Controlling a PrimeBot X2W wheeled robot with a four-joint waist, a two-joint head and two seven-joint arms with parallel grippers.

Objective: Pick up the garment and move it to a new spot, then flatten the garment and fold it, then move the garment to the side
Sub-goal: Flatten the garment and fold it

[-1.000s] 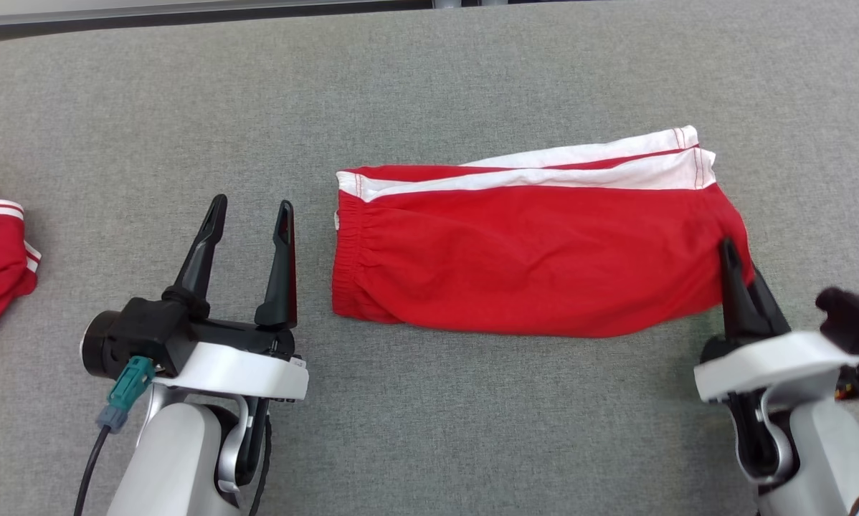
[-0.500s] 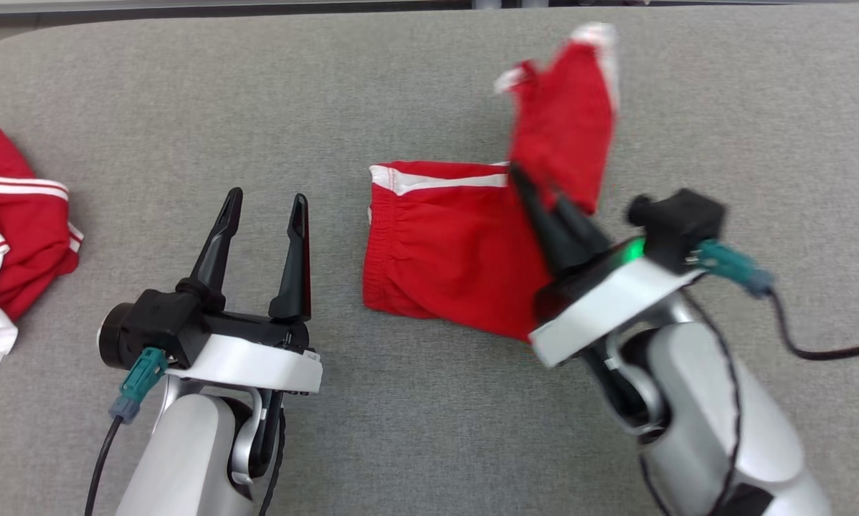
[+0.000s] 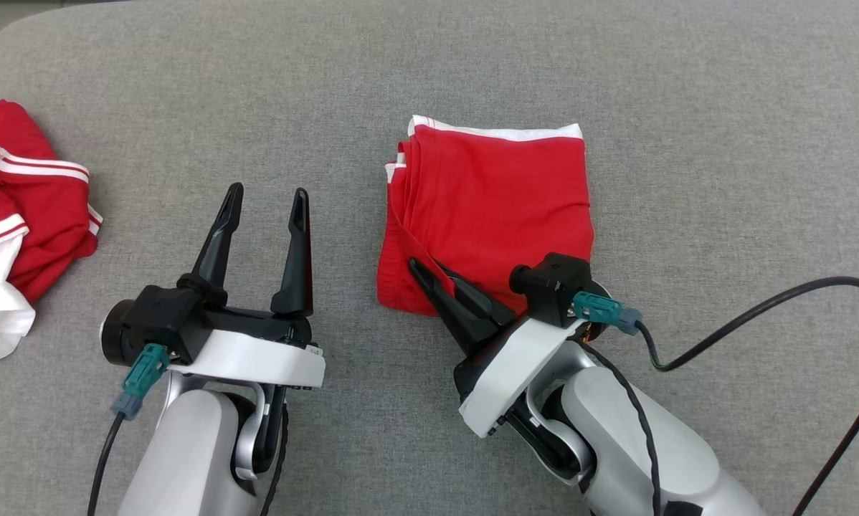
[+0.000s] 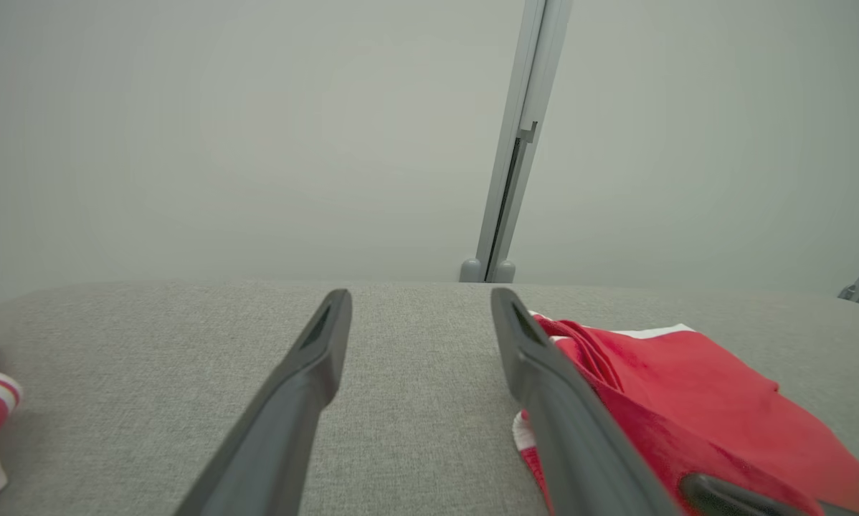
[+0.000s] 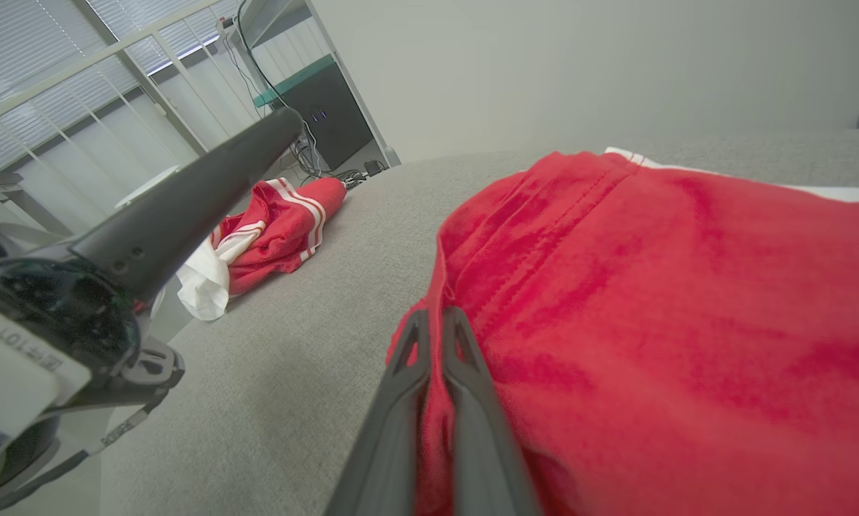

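Observation:
The garment (image 3: 487, 208) is a pair of red shorts with white trim, lying folded in half on the grey table (image 3: 616, 86). My right gripper (image 3: 424, 266) is shut on the garment's near-left corner, and the right wrist view shows red cloth (image 5: 652, 301) pinched between its fingers (image 5: 433, 322). My left gripper (image 3: 268, 197) stands open and empty just left of the garment, apart from it. In the left wrist view its fingers (image 4: 419, 301) frame bare table, with the garment (image 4: 687, 387) to the right.
A second red garment with white stripes (image 3: 21, 208) lies bunched at the table's left edge, also seen in the right wrist view (image 5: 272, 236). A black cable (image 3: 795, 301) trails from my right wrist across the table at right.
My right gripper has carried the garment's right end up and over to the left, folding it in half. The left gripper stayed open in place. The head view shifted slightly.

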